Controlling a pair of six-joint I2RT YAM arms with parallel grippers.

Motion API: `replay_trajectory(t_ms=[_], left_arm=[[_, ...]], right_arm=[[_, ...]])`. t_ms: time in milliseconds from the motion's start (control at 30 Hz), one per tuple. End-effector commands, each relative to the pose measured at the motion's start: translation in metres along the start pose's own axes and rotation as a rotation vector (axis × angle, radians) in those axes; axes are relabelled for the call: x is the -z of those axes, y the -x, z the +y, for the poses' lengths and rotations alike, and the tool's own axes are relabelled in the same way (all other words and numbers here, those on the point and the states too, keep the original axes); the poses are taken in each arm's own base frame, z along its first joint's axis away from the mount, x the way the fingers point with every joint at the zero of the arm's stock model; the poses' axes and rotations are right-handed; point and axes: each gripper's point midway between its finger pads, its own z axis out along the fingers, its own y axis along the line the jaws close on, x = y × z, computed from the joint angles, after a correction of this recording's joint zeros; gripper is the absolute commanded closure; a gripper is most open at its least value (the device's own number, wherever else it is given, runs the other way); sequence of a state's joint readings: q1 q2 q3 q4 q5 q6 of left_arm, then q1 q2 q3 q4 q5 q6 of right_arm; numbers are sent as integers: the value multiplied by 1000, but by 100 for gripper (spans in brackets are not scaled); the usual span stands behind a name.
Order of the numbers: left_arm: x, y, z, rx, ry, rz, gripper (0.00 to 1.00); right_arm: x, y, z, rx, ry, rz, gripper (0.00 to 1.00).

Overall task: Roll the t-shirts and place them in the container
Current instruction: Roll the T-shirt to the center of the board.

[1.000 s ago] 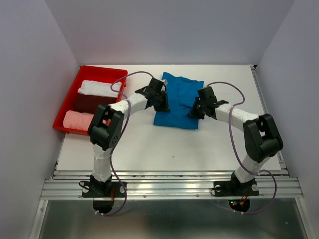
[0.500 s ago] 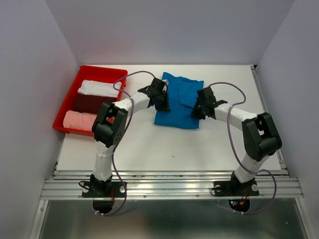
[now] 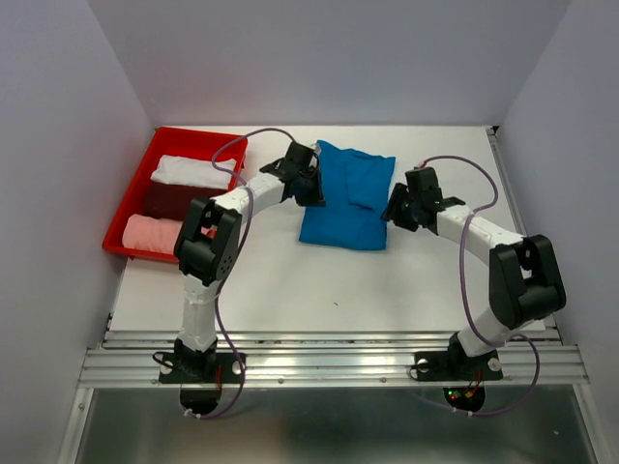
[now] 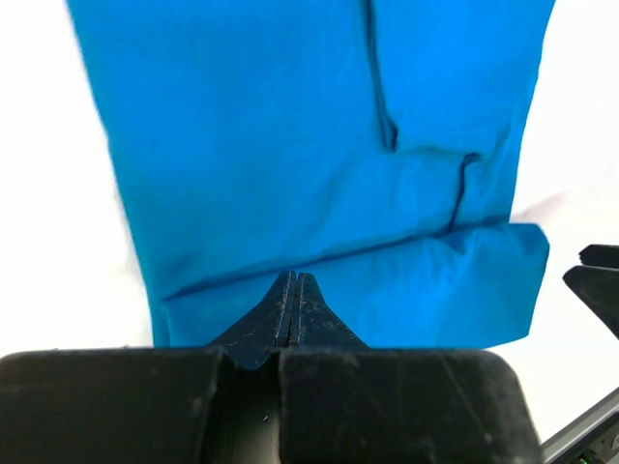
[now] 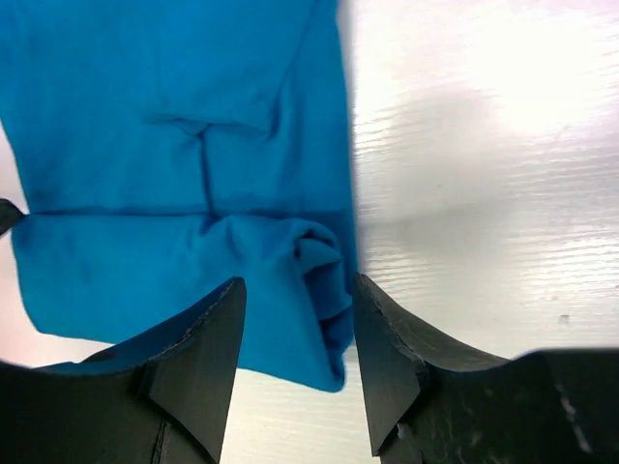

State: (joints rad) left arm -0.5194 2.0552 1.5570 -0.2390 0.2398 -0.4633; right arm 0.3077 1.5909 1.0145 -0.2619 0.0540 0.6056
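Black plastic meets black plastic at the left gripper (image 4: 293, 290): in its wrist view we see the two tips pressed flat together with no gap. They point at a crease in the blue t-shirt (image 4: 309, 145). We cannot tell whether any cloth is pinched between them. From above, this gripper (image 3: 311, 189) sits at the left edge of the shirt (image 3: 348, 203).

The right gripper (image 5: 298, 285) stands apart, its two fingers (image 5: 208, 358) on either side of a rumpled, doubled-over corner of the blue cloth (image 5: 174, 116). We see daylight on both sides of that lump, so nothing is clamped. In the overhead view this gripper (image 3: 395, 209) hangs just beside the right edge of the shirt.

Between the two arms the shirt lies flat on the white table (image 3: 319, 290), folded into a rough rectangle with a narrower folded layer on top at its far end.

Further left, well apart from the shirt, a red tray (image 3: 198, 133) rests on the table. It holds a white t-shirt (image 3: 189, 171) at the far end, a maroon t-shirt (image 3: 169, 200) in the middle and a pink t-shirt (image 3: 150, 232) nearest us, each lying as a bundle across the tray.
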Motion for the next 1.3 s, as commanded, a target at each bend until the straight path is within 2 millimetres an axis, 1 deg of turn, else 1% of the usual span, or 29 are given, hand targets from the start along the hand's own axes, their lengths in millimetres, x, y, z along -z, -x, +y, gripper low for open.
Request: replay_trajectory(t_ms=[0,33,67,100,133,167,200,333,433,467,500,567,600,767,833,867,900,967,1000,1100,1200,1267], left_arm=[[-1,19,-12,-40,-30,-31,100],[-7,17,-10,-38,-26,-21,100],[-8,21,-13,-40,-31,-28,100],[-10,21,-13,-43,-33,-23,100],[-15,19,-11,-43,-32,-14,100],[-16,22,-13,-41,-35,-19,100],[-19,20,-10,-42,-31,-8,100],[-21,20,-11,-45,-35,-6,100],[-22,18,-10,-44,-34,-1,100],[-22,17,-11,-45,-35,2,100],[-23,16,-11,-43,-37,5,100],[-23,16,-10,-45,-38,5,100],[-24,15,-9,-43,-37,6,100],[-26,15,-10,-44,-45,7,100],[-28,14,-10,-47,-47,9,100],[-28,15,-10,-45,-48,9,100],[-30,14,-8,-46,-44,12,100],[-31,13,-7,-48,-36,13,100],[-32,12,-6,-47,-33,14,100],[-36,10,-1,-39,-21,21,100],[-37,7,2,-36,-16,26,100],[-38,6,2,-36,-14,29,100]], right_arm=[[-2,-16,-3,43,73,80,46],[-3,-19,-3,45,79,91,46],[-6,-23,-7,39,80,103,46],[-6,-25,-2,39,113,112,46],[-7,-27,-1,38,121,119,47],[-9,-29,0,35,128,123,47],[-12,-33,-2,28,124,134,49],[-19,-38,-2,19,135,145,51],[-21,-39,-4,13,131,139,60],[-21,-39,-3,10,134,136,65],[-22,-39,-4,9,131,134,67],[-23,-40,-5,7,129,131,69],[-25,-39,-9,-2,119,133,69],[-27,-43,-13,-11,109,136,70],[-28,-43,-13,-13,107,133,76],[-27,-44,-13,-16,109,135,80],[-25,-44,-12,-20,114,137,88],[-22,-42,-10,-31,121,134,99],[-18,-40,-8,-35,126,129,99],[-10,-48,-9,-72,109,178,99],[-5,-55,-15,-100,66,216,99],[-2,-57,-16,-122,54,227,99]])
